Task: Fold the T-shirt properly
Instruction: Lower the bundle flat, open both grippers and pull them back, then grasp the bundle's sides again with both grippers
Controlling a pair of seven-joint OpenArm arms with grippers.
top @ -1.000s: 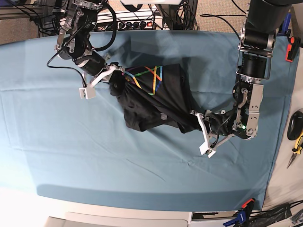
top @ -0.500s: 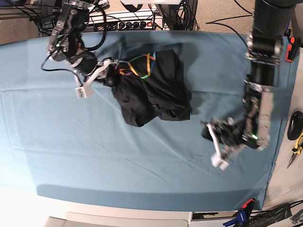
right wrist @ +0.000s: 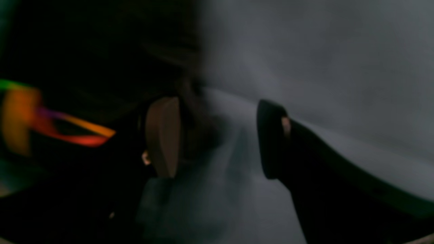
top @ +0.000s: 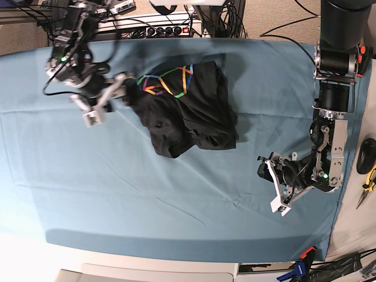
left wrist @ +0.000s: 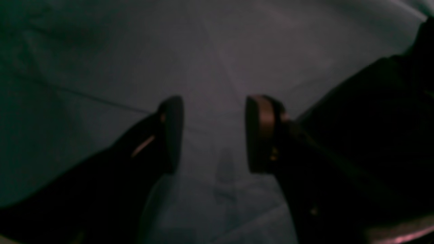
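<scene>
Fingers (left wrist: 259, 135) of the left gripper (left wrist: 213, 135) stand wide, holding nothing above the cover (top: 147, 194). Right gripper (right wrist: 217, 135) gapes empty beside the T-shirt (top: 188, 108).

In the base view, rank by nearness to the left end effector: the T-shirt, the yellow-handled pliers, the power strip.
From the left end effector, low on that view's right:
1. T-shirt, up toward the table's middle.
2. Yellow-handled pliers, off the table's right edge.
3. Power strip, beyond the far edge.

A robotics lab: teal table cover (top: 117, 176), power strip (top: 164, 28) with cables far, pliers (top: 367, 179) right.
</scene>
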